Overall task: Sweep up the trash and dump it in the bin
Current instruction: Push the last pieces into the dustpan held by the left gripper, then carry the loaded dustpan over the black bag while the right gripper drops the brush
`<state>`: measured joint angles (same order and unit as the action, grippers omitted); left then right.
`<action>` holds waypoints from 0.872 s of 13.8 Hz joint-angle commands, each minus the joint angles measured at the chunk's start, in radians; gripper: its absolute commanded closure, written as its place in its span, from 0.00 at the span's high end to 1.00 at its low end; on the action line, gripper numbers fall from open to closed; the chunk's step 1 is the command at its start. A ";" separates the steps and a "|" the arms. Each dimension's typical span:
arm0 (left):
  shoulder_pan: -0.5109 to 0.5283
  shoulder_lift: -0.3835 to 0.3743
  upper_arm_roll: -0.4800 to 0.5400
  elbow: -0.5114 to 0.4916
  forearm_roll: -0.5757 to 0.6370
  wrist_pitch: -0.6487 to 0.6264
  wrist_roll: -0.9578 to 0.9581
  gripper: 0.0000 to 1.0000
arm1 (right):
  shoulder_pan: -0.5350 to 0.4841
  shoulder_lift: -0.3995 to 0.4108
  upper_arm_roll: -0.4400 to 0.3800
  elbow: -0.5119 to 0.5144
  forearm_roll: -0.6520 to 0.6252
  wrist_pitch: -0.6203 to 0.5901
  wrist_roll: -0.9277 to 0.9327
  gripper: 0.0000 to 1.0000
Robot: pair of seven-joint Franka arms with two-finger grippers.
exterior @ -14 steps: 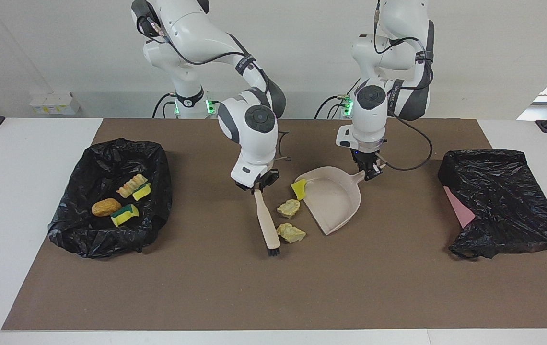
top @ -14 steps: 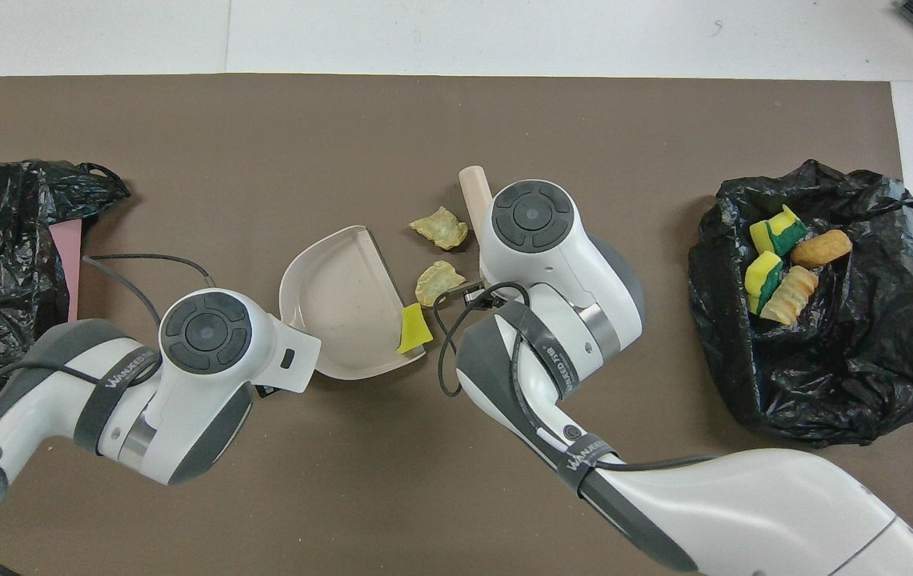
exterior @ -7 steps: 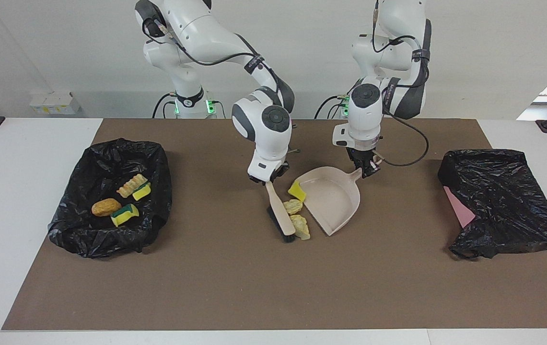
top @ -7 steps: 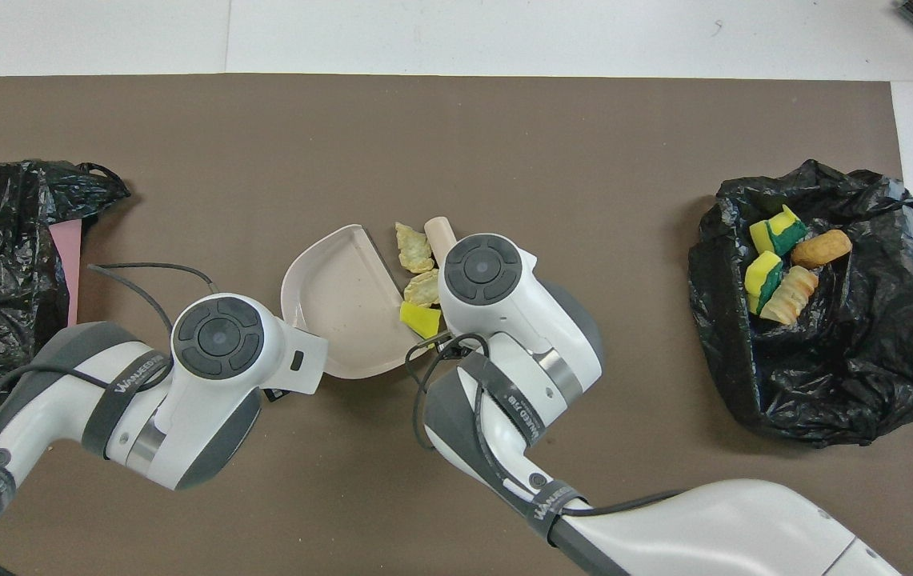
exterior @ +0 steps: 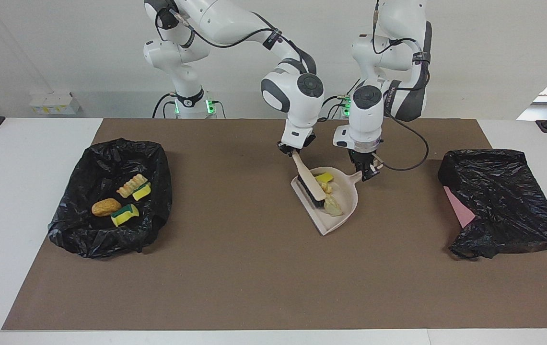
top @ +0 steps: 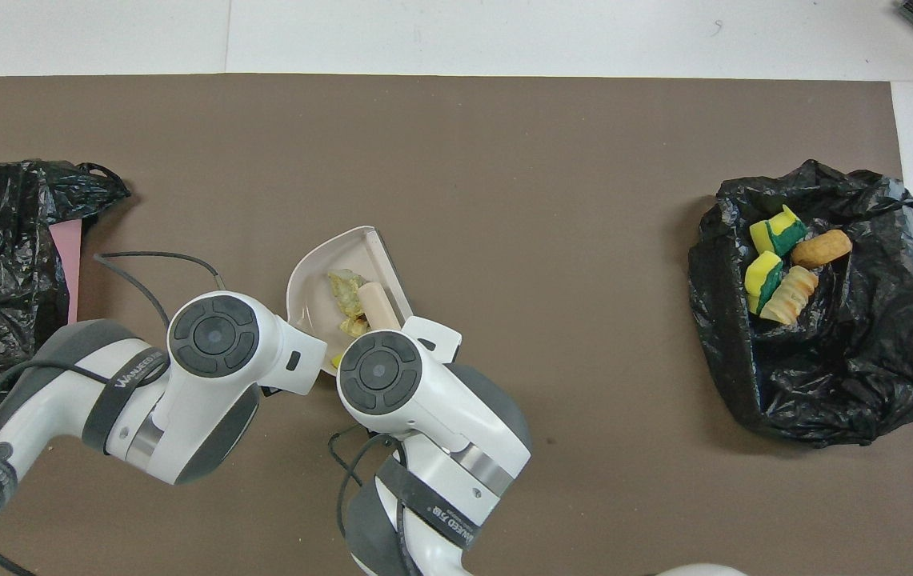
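Observation:
My left gripper [exterior: 367, 170] is shut on the handle of the beige dustpan [exterior: 347, 199], which is at the middle of the brown mat. My right gripper [exterior: 295, 150] is shut on the beige brush [exterior: 308, 181], whose dark bristles are inside the pan. Three pieces of trash lie in the pan beside the bristles: a yellow sponge bit [exterior: 324, 178] and two tan lumps [exterior: 332, 206]. They also show in the overhead view [top: 346, 285], next to the brush handle [top: 377, 305]. Both grippers are hidden under their wrists there.
A bin lined with a black bag [exterior: 77, 225] stands at the right arm's end and holds several scraps [exterior: 132, 186]; it also shows in the overhead view [top: 816, 392]. A second black bag [exterior: 508, 201] over a pink thing [exterior: 460, 207] lies at the left arm's end.
My right gripper has swept the brush toward the left arm, pushing the sponge bit and two tan lumps off the mat into the dustpan. The dustpan shifted slightly in the left gripper.

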<state>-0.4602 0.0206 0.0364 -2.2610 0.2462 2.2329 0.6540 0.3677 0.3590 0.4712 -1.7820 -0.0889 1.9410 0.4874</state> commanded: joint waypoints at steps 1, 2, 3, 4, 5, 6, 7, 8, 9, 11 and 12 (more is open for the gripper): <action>0.035 0.025 0.002 -0.005 -0.054 0.045 0.131 0.00 | -0.038 -0.040 0.003 0.006 0.028 -0.046 0.002 0.00; 0.054 0.036 0.002 0.012 -0.076 0.041 0.163 0.00 | -0.047 -0.061 0.003 0.006 0.034 -0.072 0.011 0.00; 0.070 0.048 0.002 0.036 -0.087 0.031 0.186 0.00 | -0.070 -0.087 0.003 0.003 0.044 -0.089 0.028 0.00; 0.090 0.053 0.000 0.052 -0.109 0.027 0.218 0.00 | -0.081 -0.115 0.003 0.000 0.064 -0.120 0.049 0.00; 0.110 0.052 0.002 0.057 -0.142 0.027 0.267 0.00 | -0.084 -0.138 0.001 -0.005 0.070 -0.147 0.066 0.00; 0.133 0.050 0.002 0.063 -0.165 0.025 0.330 0.00 | -0.085 -0.164 0.001 -0.016 0.070 -0.171 0.089 0.00; 0.158 0.048 0.002 0.076 -0.175 0.011 0.381 0.00 | -0.087 -0.185 0.003 -0.033 0.072 -0.187 0.121 0.00; 0.178 0.048 0.002 0.105 -0.188 -0.021 0.413 0.00 | -0.085 -0.207 0.003 -0.052 0.072 -0.197 0.158 0.00; 0.193 0.050 0.002 0.144 -0.200 -0.057 0.446 0.00 | -0.078 -0.225 0.003 -0.078 0.074 -0.200 0.209 0.00; 0.233 0.053 0.002 0.214 -0.221 -0.104 0.505 0.00 | -0.069 -0.268 0.003 -0.135 0.093 -0.194 0.255 0.00; 0.253 0.053 0.003 0.250 -0.231 -0.134 0.539 0.00 | -0.064 -0.288 0.003 -0.164 0.138 -0.182 0.258 0.00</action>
<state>-0.2445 0.0639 0.0454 -2.0972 0.0479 2.1693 1.1266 0.3058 0.1399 0.4720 -1.8602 -0.0077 1.7313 0.7180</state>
